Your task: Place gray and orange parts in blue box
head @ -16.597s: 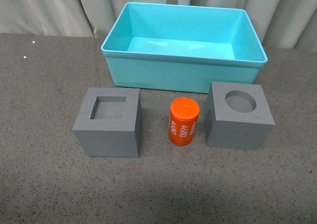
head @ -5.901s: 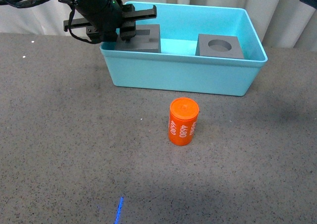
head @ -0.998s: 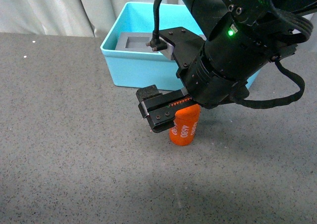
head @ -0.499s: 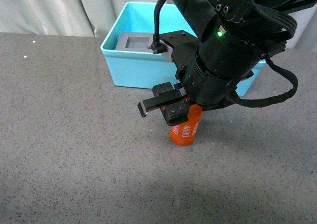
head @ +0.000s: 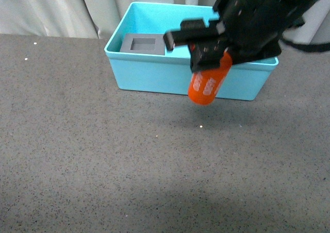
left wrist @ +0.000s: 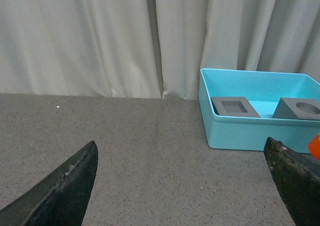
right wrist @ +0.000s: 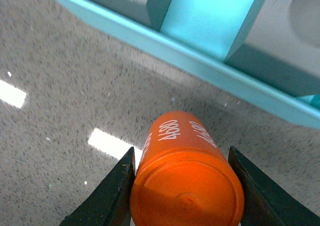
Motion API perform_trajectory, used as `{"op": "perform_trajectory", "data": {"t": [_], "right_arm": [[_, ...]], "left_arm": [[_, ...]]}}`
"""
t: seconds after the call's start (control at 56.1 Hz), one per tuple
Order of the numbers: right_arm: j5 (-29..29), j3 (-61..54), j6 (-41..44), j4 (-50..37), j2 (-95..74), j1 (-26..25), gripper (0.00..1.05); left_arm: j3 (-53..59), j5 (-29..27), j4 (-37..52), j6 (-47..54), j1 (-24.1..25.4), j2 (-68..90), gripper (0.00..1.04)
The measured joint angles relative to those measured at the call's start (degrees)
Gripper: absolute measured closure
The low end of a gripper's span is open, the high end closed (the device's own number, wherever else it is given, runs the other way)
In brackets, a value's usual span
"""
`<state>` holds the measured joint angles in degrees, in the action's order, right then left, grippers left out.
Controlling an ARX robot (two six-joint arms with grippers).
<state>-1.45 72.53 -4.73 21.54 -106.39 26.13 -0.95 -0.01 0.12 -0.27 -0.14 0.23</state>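
Observation:
My right gripper (head: 209, 57) is shut on the orange cylinder (head: 208, 82) and holds it tilted in the air just in front of the blue box (head: 154, 70). In the right wrist view the cylinder (right wrist: 187, 178), marked "4680", sits between the jaws above the table, near the box's front wall (right wrist: 200, 66). The gray cube with the square recess (head: 142, 43) lies in the box at its left end. The left wrist view shows both gray cubes in the box: the square-recess one (left wrist: 235, 107) and the round-recess one (left wrist: 300, 109). My left gripper (left wrist: 185, 186) is open and empty, well left of the box.
The dark gray speckled table (head: 103, 155) spreads in front of and left of the box. Pale curtains (left wrist: 100, 36) hang behind the table. My right arm (head: 258, 16) hides the box's right half in the front view.
My right gripper has lifted the orange cylinder off the table and carried it up and back toward the blue box; the cylinder now hangs tilted.

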Motion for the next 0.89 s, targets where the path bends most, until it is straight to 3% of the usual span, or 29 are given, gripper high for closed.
{"op": "perform_trajectory", "data": {"t": [0.16,0.303,0.57,0.891], "right_arm": [[0.0,6.4,0.0,0.4,0.6,-2.7,0.6],[-0.9,18.9,0.6,2.7,-6.1,-5.1,0.6],[-3.0,34.0,1.0,8.5,-22.3,-3.8,0.6],[-1.8,40.2,0.4,11.9,-28.8,-3.0,0.6]], "left_arm": [[0.0,0.0,0.0,0.0,0.0,0.0,0.07],[0.0,0.0,0.0,0.0,0.0,0.0,0.07],[0.0,0.0,0.0,0.0,0.0,0.0,0.07],[0.0,0.0,0.0,0.0,0.0,0.0,0.07]]}}
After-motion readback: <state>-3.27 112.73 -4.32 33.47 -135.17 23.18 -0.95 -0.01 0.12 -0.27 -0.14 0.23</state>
